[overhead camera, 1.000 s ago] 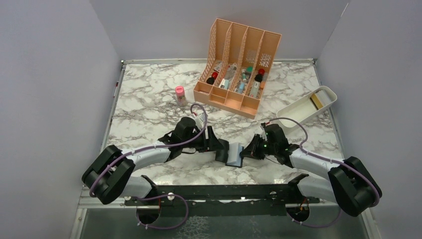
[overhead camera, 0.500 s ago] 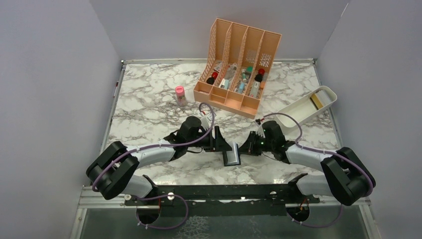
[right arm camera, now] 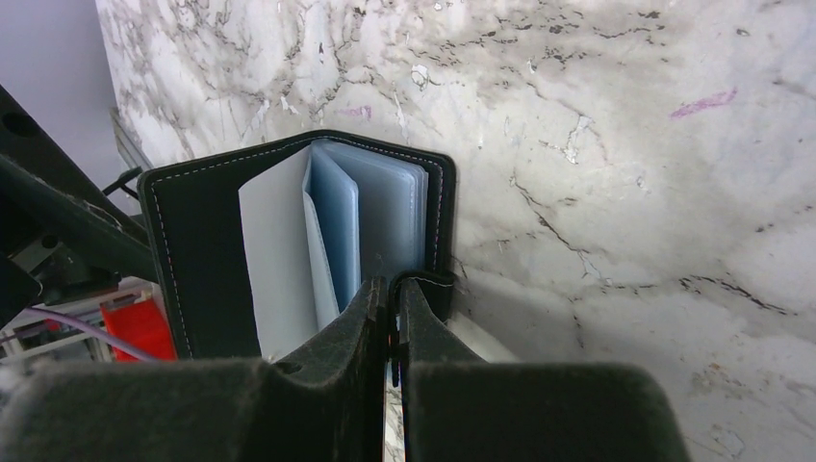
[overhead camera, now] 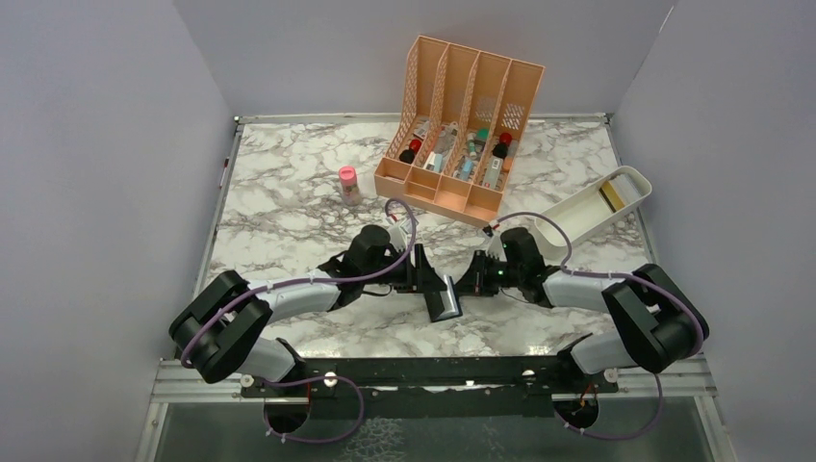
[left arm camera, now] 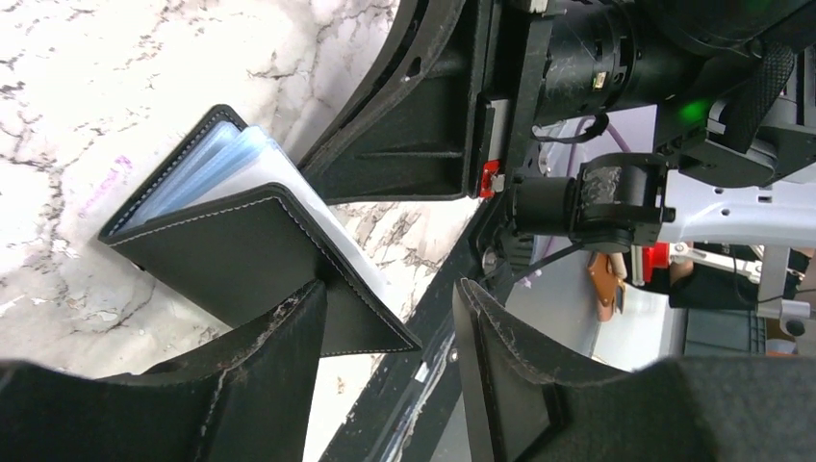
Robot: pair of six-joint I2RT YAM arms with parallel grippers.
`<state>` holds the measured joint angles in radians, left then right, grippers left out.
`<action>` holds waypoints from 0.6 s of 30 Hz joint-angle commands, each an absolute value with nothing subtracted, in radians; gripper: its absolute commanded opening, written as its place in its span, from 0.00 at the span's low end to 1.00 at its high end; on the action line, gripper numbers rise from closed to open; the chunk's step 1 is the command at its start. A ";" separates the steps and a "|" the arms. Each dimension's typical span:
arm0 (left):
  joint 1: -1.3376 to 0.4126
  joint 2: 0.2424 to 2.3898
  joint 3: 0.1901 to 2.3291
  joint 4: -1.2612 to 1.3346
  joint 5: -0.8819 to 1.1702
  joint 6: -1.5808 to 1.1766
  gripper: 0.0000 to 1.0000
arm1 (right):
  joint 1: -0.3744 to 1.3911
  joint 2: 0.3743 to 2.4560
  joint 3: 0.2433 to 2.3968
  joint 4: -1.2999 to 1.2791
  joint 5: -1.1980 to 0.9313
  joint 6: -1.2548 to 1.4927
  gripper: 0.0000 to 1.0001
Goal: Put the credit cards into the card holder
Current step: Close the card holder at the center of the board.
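- The card holder (overhead camera: 445, 300) sits half-open at the near middle of the worktop (overhead camera: 289, 192), between both arms.
- The right hand (right arm camera: 393, 282) is pressed together, pinching one cover's edge.
- The left hand (left arm camera: 393, 289) is spread, with the other cover's corner between its fingers.
- A gold card (overhead camera: 611, 195) lies in the white tray (overhead camera: 577, 219), nearer the right arm.

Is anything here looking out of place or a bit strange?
The black card holder is not lying flat: it is up on edge, half open, its clear sleeves fanned out, pinched by the right claw. Also, a small pink-capped bottle stands alone on the table, outside the orange organiser.
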<state>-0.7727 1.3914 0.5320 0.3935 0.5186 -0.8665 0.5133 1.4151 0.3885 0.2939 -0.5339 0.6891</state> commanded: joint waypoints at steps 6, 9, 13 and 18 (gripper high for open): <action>-0.776 1.372 0.569 0.255 0.328 -0.752 0.40 | 0.517 1.448 0.403 0.317 -0.552 0.661 0.06; -0.776 1.362 0.589 0.199 0.289 -0.720 0.34 | 0.517 1.452 0.412 0.290 -0.538 0.654 0.06; -0.776 1.345 0.597 0.174 0.256 -0.704 0.37 | 0.517 1.459 0.411 0.292 -0.536 0.652 0.06; -0.776 1.340 0.611 0.153 0.248 -0.701 0.50 | 0.517 1.466 0.410 0.296 -0.541 0.654 0.06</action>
